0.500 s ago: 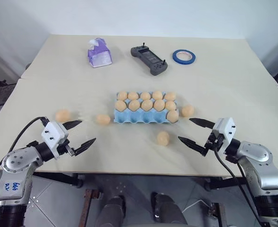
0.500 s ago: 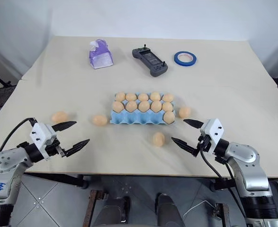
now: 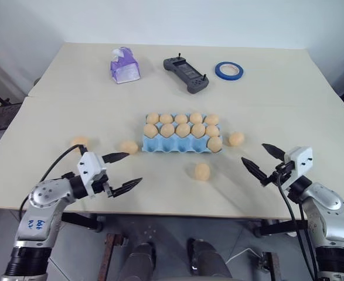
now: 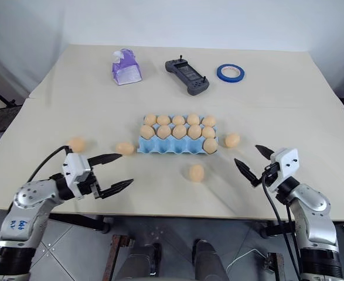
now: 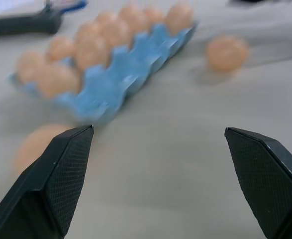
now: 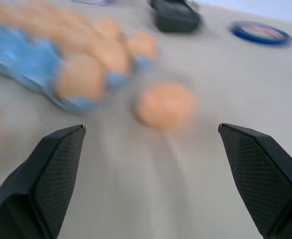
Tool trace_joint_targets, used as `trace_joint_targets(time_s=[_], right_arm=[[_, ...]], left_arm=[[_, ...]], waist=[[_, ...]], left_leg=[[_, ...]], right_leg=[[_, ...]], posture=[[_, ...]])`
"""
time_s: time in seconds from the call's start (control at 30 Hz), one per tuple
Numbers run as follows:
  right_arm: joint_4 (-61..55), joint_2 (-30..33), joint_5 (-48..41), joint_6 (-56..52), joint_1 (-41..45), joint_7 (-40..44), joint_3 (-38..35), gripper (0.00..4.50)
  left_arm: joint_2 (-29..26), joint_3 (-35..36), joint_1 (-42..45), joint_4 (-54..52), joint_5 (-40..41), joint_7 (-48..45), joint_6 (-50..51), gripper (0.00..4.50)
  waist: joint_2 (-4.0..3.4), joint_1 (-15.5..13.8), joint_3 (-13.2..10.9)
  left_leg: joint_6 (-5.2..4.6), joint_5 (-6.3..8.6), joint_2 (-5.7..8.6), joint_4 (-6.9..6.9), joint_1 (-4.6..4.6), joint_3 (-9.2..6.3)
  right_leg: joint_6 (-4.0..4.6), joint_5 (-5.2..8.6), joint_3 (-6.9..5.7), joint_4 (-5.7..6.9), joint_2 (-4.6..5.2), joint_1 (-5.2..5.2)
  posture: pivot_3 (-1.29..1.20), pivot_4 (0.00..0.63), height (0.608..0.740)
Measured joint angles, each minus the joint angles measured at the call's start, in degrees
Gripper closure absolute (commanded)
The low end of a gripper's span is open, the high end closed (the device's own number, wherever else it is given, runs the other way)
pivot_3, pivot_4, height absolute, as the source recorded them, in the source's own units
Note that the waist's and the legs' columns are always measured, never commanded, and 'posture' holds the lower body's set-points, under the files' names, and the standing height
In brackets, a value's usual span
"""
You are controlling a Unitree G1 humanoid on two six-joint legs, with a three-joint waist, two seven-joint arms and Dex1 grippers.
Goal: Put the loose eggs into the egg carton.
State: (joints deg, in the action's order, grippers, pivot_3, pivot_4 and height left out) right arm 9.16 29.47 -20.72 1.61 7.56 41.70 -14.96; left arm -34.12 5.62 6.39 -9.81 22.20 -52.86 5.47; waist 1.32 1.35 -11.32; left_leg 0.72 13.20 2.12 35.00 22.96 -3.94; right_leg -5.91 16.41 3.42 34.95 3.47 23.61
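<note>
The table (image 3: 289, 99) is set with the egg carton (image 3: 177, 145) at its middle, eleven eggs seated in the cups, four cups of the near row left bare. Both grippers are held over the near edge, the left gripper (image 3: 122, 171) and the right gripper (image 3: 259, 158) each spread wide with nothing gripped. Four loose eggs are found on the table: one (image 3: 236, 139) just beside the carton's right end, one (image 3: 128, 147) just beside its left end, one (image 3: 79, 142) toward the left edge, and one (image 3: 202, 171) between carton and near edge.
</note>
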Motion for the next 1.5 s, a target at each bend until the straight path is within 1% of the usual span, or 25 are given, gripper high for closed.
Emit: trace_joint_targets(time_s=[0.13, 0.27, 0.43, 0.63, 0.73, 0.87, 0.93, 0.97, 1.0, 1.2, 1.4, 1.5], right_arm=[[6.17, -0.94, 2.27, 2.58, 3.54, -1.26, 0.58, 0.0], [12.63, -1.15, 5.18, 3.48, 12.03, -1.37, 3.5, 0.0], [19.57, -3.03, 7.15, 3.16, 21.66, -2.06, 5.84, 0.0], [28.77, -5.66, 8.77, 0.6, 30.8, -6.1, 6.25, 0.0], [31.57, -6.12, 10.22, 0.6, 32.03, -6.88, 7.41, 0.58], [32.08, -6.56, 10.55, -0.09, 31.93, -6.53, 8.05, 1.95], [31.92, -6.56, 10.54, -0.57, 31.93, -6.1, 8.14, 2.52], [31.66, -6.52, 10.54, -1.16, 31.92, -5.92, 8.17, 2.7], [31.33, -6.4, 10.53, -1.76, 31.9, -5.68, 8.18, 2.81], [27.99, -6.12, 9.72, -4.36, 31.2, -2.29, 8.25, 2.81], [17.91, -6.66, 5.8, -8.81, 31.51, 1.4, 8.28, 2.81], [11.44, -9.47, 4.19, -13.5, 31.56, 1.53, 10.13, 2.81]], left_arm=[[0.2, -1.67, 0.47, -0.7, 0.42, -1.02, 1.03, 0.01], [0.26, -2.0, 0.77, -0.79, 1.14, -1.29, 2.02, 0.01], [0.48, -2.31, 0.8, -0.98, 1.15, -1.02, 2.07, 0.01], [0.62, -2.21, 0.21, -1.1, 1.14, -0.07, 1.99, 0.01], [1.06, -2.15, -0.23, -1.45, 1.13, 1.1, 1.96, 0.0], [1.1, -1.92, -0.45, -2.5, 1.13, 2.16, 1.96, 0.0], [1.1, -1.64, -0.5, -2.98, 1.13, 2.5, 1.92, 0.0], [1.1, -1.54, -0.51, -2.98, 1.13, 2.74, 1.91, 0.0], [1.1, -1.51, -0.51, -2.98, 1.13, 2.84, 1.9, 0.0], [1.09, -0.97, -0.7, -2.93, 1.1, 3.38, 1.53, 0.0], [0.95, 1.99, -1.02, -2.63, 1.08, 4.58, 1.31, 0.0], [0.72, 3.73, -2.21, -2.33, 1.09, 5.07, 1.31, 0.0]], waist=[[-0.1, 0.51, -0.01], [-0.1, 0.52, -0.02], [-0.1, 0.32, -0.02], [-0.11, 0.29, -0.02], [-0.11, 0.24, -0.02], [-0.11, 0.3, -0.03], [-0.12, 0.35, -0.03], [-0.12, 0.42, -0.03], [-0.12, 0.42, -0.03], [-0.12, 0.41, -0.03], [-0.14, 0.44, -0.04], [-0.14, 0.58, -0.04]], left_leg=[[-0.01, -0.01, 0.0, 0.0, -0.23, 0.27], [-0.07, -0.06, 0.0, 0.1, -0.71, 0.57], [-0.12, -0.13, 0.01, 0.16, -0.75, 0.56], [-0.07, -0.1, 0.01, 0.1, -0.62, 0.55], [-0.05, -0.08, 0.01, 0.07, -0.58, 0.54], [-0.06, -0.08, 0.02, 0.09, -0.56, 0.55], [-0.06, -0.08, 0.01, 0.09, -0.61, 0.55], [-0.06, -0.08, 0.01, 0.09, -0.62, 0.56], [-0.06, -0.08, 0.0, 0.09, -0.64, 0.56], [-0.06, -0.08, 0.0, 0.1, -0.63, 0.56], [-0.06, -0.08, -0.02, 0.08, -0.62, 0.54], [-0.05, -0.07, -0.04, 0.08, -0.63, 0.54]], right_leg=[[-0.01, 0.0, 0.02, 0.29, -0.11, 0.02], [0.0, 0.0, 0.06, 0.55, -0.18, -0.27], [0.01, -0.01, 0.06, 0.56, -0.15, -0.34], [-0.03, -0.04, 0.05, 0.57, -0.12, -0.17], [-0.03, -0.03, 0.03, 0.54, -0.12, -0.15], [-0.04, -0.04, 0.05, 0.56, -0.12, -0.13], [-0.04, -0.04, 0.05, 0.59, -0.13, -0.15], [-0.04, -0.03, 0.06, 0.62, -0.14, -0.15], [-0.03, -0.03, 0.05, 0.64, -0.15, -0.15], [-0.02, -0.03, 0.06, 0.65, -0.15, -0.14], [-0.02, -0.03, 0.06, 0.65, -0.16, -0.11], [-0.02, -0.02, 0.07, 0.66, -0.16, -0.1]], posture=[[0.0, 0.15, 0.74], [0.0, 0.15, 0.74], [0.0, 0.15, 0.74], [0.0, 0.15, 0.74], [0.0, 0.15, 0.74], [0.0, 0.15, 0.74], [0.0, 0.15, 0.74], [0.0, 0.15, 0.74], [0.0, 0.15, 0.74], [0.0, 0.15, 0.74], [0.0, 0.15, 0.74], [0.0, 0.15, 0.74]])
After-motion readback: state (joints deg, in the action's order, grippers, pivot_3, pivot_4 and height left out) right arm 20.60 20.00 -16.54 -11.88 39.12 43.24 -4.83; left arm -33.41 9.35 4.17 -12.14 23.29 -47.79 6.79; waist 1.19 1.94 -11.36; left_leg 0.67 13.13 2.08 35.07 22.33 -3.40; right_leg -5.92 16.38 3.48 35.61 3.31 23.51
